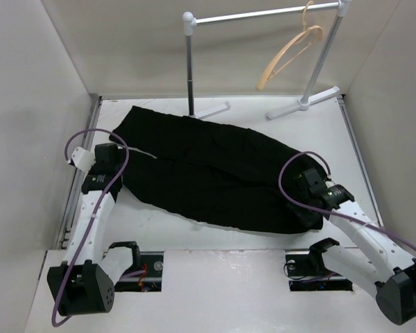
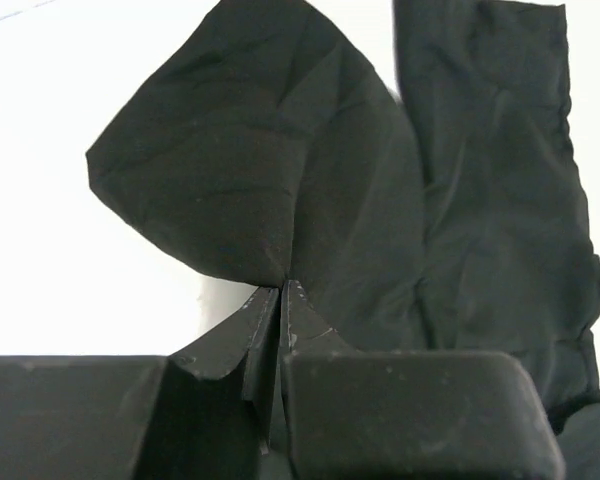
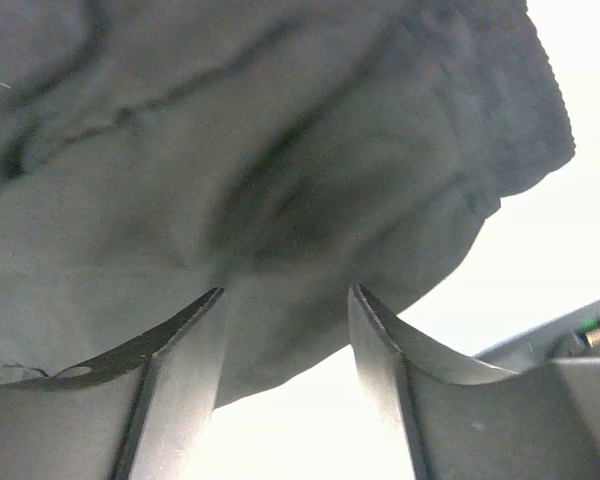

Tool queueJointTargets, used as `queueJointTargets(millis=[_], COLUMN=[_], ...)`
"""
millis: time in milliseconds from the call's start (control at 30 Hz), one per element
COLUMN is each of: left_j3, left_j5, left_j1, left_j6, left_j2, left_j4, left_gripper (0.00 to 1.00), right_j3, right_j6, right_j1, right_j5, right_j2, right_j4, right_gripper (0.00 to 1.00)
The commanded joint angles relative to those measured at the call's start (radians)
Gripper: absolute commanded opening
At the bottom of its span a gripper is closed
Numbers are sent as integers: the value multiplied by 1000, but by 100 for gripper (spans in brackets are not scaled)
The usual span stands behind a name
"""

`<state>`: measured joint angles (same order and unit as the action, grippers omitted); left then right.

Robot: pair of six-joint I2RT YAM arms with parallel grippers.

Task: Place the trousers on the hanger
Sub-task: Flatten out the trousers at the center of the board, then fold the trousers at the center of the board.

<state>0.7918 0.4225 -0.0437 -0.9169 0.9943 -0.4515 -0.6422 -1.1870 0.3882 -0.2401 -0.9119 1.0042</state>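
Across the white table (image 1: 347,132), spread wide and rumpled: plain black soft cloth trousers (image 1: 215,173), running from the far left to the near right. Behind them, at the far edge, a white-and-grey metal rail stand (image 1: 263,14), with a thin light tan wooden hanger (image 1: 291,52) hooked on its bar, well apart from the cloth. Left gripper (image 2: 283,288) pressed fully together on a thin fold at the trousers' left edge, with cloth pinched in the jaws. Right gripper (image 3: 285,290) parted, jaws standing well apart at the near right end, with cloth bunched just past the tips but nothing clamped.

Judged step: getting both ends in hand before any lift toward the hanger. Best done by pushing the right jaws deeper onto the edge to take a full fold between them, then closing squarely; a shallow bite on such soft cloth likely to slip. Worth holding the left pinch firm and low meanwhile, so as not to drag the spread out of the right side's reach.

Counted: one table, one pair of trousers, one rail stand, one hanger, two grippers.
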Motion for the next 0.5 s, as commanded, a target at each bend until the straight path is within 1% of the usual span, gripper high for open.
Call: queueJointTargets(millis=[0,33,100,167,267,367,467], left_j3=[-52,-68,-97,-115,-128,-126,-129], left_j5=[-27,-33,-47,-54,-71,-79,-80], left_j1=[-21,-26,-25,-19,-11,-5,8], left_j6=[9,9,7,1,-22,-31,-39], left_j2=[-66,-80,-97,-103,-114,-121,-131], left_j4=[-36,-38,-36,-30,-24,-19,-15], left_gripper=[2,2,2,2,2,3,3], right_j3=[-20,-43,-73,-51,21,45,50], right_j6=[-111,-102,-80,-91,-144,-172,-198], right_j1=[14,14,24,47,62,57,51], right_j5=[-36,-74,-99,-49,28,39,27], right_j2=[54,67,67,56,27,-8,-57], right_j4=[146,175,212,208,139,90,39], right_gripper=[55,54,50,45,45,49,49])
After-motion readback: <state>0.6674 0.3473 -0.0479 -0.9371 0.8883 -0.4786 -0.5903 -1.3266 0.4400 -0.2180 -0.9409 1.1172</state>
